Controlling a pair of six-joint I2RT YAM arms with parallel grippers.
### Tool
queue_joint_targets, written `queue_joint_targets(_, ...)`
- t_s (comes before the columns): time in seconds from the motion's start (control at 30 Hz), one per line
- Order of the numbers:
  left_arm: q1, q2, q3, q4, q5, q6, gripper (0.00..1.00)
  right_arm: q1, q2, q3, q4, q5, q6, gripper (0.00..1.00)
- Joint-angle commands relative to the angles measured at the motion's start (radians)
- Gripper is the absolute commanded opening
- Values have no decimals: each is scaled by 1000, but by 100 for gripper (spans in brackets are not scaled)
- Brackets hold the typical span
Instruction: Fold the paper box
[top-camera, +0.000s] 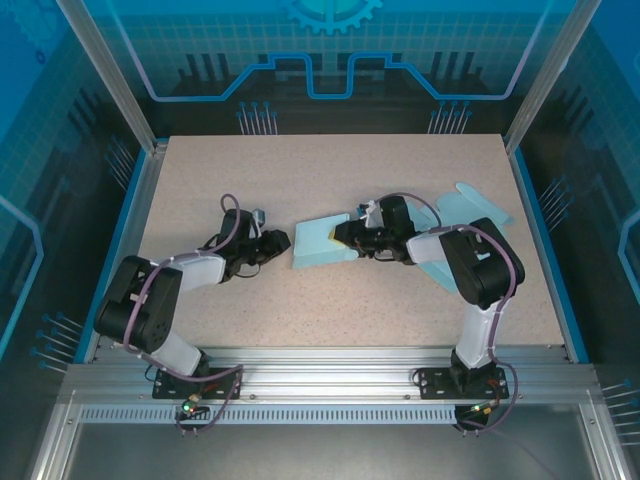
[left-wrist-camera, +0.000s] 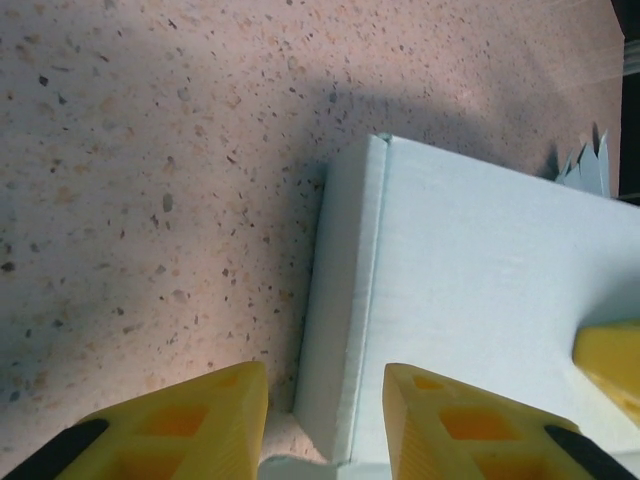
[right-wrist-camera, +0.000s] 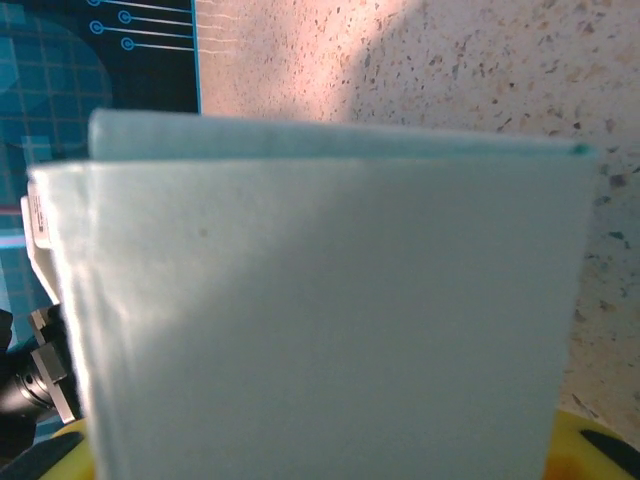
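The light blue paper box (top-camera: 322, 245) lies partly flat at mid-table, with a separate unfolded paper piece to the right. My left gripper (top-camera: 280, 243) is at its left end. In the left wrist view its yellow fingers (left-wrist-camera: 195, 425) stand open astride a raised folded edge (left-wrist-camera: 345, 300) of the box, with a gap on each side. My right gripper (top-camera: 347, 236) reaches into the box from the right. One of its yellow fingers (left-wrist-camera: 610, 362) rests on the box's flat panel. A paper panel (right-wrist-camera: 320, 320) stands close before the right wrist camera and hides the jaws.
The speckled beige table (top-camera: 330, 320) is framed by a metal rail (top-camera: 330, 362) along the near edge and blue walls at the sides. Both arm bases sit on the rail.
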Motion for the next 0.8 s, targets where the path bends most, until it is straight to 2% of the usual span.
queue_joint_targets(0.0, 6, -83, -38, 99, 24, 99, 38, -19, 11, -14, 37, -51, 56, 36)
queue_joint_targets(0.17, 2, -229, -153, 319, 25, 284, 42, -34, -24, -14, -20, -79, 93, 35)
queue_joint_targets(0.27, -17, -334, -246, 486, 37, 442, 57, -50, -67, -15, -76, -100, 102, 35)
queue_joint_targets(0.37, -80, -437, -314, 548, 62, 655, 67, -69, -112, -20, -124, -126, 119, 35)
queue_joint_targets(0.47, -188, -539, -356, 512, 28, 900, 74, -86, -150, -17, -176, -162, 134, 35)
queue_joint_targets(0.57, -282, -597, -341, 376, -40, 1082, 83, -95, -183, -1, -255, -193, 129, 35)
queue_joint_targets(0.67, -361, -603, -316, 281, -126, 1202, 97, -95, -211, 31, -331, -203, 116, 35)
queue_joint_targets(0.77, -413, -578, -300, 258, -212, 1283, 99, -93, -239, 41, -390, -195, 102, 35)
